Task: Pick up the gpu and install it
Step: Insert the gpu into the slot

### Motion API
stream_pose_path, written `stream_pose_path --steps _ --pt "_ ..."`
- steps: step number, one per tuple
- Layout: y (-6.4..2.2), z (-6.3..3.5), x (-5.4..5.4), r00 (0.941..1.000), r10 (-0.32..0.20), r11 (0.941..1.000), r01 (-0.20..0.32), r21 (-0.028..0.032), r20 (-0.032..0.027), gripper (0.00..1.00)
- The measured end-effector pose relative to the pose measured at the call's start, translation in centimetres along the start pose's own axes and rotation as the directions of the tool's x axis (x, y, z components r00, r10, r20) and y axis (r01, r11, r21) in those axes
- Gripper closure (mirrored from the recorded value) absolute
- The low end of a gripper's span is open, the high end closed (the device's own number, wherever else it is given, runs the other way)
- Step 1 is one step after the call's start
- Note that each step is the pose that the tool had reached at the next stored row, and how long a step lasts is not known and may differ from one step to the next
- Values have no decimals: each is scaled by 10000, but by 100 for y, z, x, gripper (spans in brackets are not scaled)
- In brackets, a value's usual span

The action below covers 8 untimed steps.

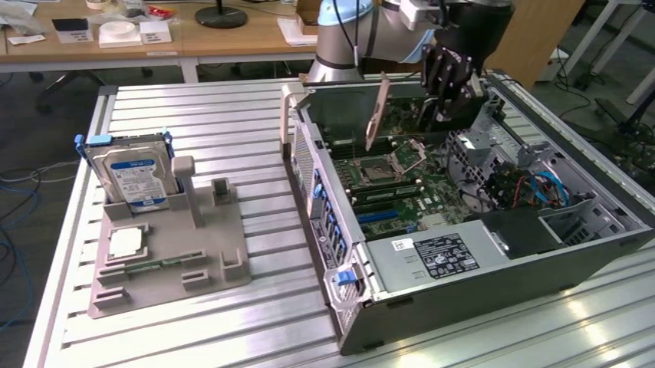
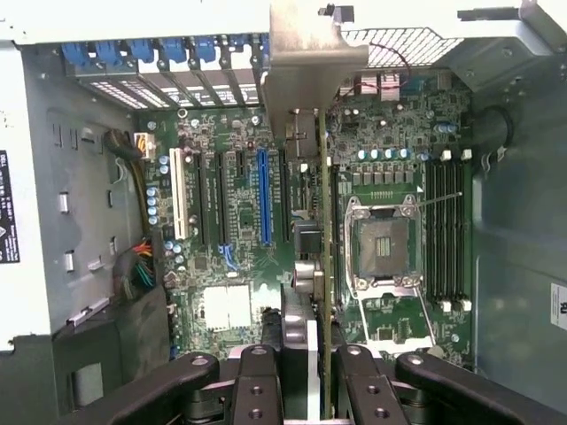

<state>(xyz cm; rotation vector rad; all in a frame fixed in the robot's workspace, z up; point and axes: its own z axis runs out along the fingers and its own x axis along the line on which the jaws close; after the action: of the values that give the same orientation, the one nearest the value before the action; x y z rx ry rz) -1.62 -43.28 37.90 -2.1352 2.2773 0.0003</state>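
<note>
The tool pinches the gpu edge-on above the motherboard inside the open case, where any tilt or offset from the blue slot could jam its connector.

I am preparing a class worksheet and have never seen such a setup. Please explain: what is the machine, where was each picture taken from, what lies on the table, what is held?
The machine is a robot arm with a grasping tool at its end. The exterior view comes from a camera off the arm, looking at a ribbed metal table. On it lies an open computer case, and at the exterior view's left a grey holder with a hard drive standing in it. The wrist view comes from a camera on the wrist, looking past the tool into the case at the green motherboard. The tool is shut on the gpu, a thin card, holding it above the motherboard.
</note>
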Motion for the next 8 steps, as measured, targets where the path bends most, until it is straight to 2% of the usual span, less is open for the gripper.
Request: stream_pose_path --steps 4,8 --pt "43 73 3 10000 -31 10000 31 -2 0 72" --pt "63 144 6 9995 -322 9995 322 -7 12 72"
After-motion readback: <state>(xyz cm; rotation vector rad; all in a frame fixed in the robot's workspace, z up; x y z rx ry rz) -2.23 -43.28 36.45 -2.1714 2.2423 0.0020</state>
